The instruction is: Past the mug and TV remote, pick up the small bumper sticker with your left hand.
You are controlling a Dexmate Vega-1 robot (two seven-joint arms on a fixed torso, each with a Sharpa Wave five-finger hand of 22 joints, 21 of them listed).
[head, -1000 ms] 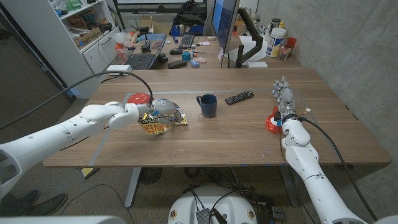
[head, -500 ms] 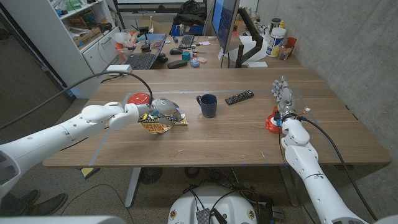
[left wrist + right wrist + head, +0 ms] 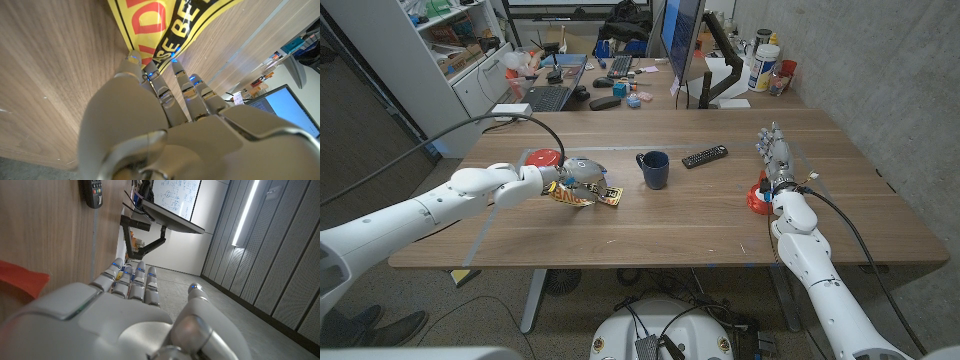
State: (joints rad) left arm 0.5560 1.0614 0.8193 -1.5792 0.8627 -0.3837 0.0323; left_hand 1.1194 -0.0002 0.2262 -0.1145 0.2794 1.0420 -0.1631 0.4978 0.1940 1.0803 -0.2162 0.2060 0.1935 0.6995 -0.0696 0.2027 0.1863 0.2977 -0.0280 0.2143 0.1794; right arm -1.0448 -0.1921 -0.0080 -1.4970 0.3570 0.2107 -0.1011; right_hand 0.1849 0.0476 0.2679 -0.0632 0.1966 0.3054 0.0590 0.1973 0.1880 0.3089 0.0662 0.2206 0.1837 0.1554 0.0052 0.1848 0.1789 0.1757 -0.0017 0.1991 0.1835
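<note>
Change: since the earlier frames the bumper sticker (image 3: 586,193) sits higher and more tilted in the left hand (image 3: 570,179), its far end now just beside the desk surface near frame centre-left; the mug (image 3: 653,169), TV remote (image 3: 704,156) and right hand (image 3: 776,158) show no shift.
Left hand: fingers curled over the sticker's edge, pinching it; in the left wrist view the fingertips (image 3: 172,64) press on the yellow-and-black print (image 3: 165,30).
Sticker: yellow with red and black lettering, held at the left of the mug, partly lifted off the desk (image 3: 650,225); whether its lower end touches the wood I cannot tell.
Right hand: standing on edge at the right of the frame, fingers straight and close together, holding nothing, just beside a red object (image 3: 757,197).
Done: reach and grasp look complete.
Left: likely only raising the sticker clear of the desk.
</note>
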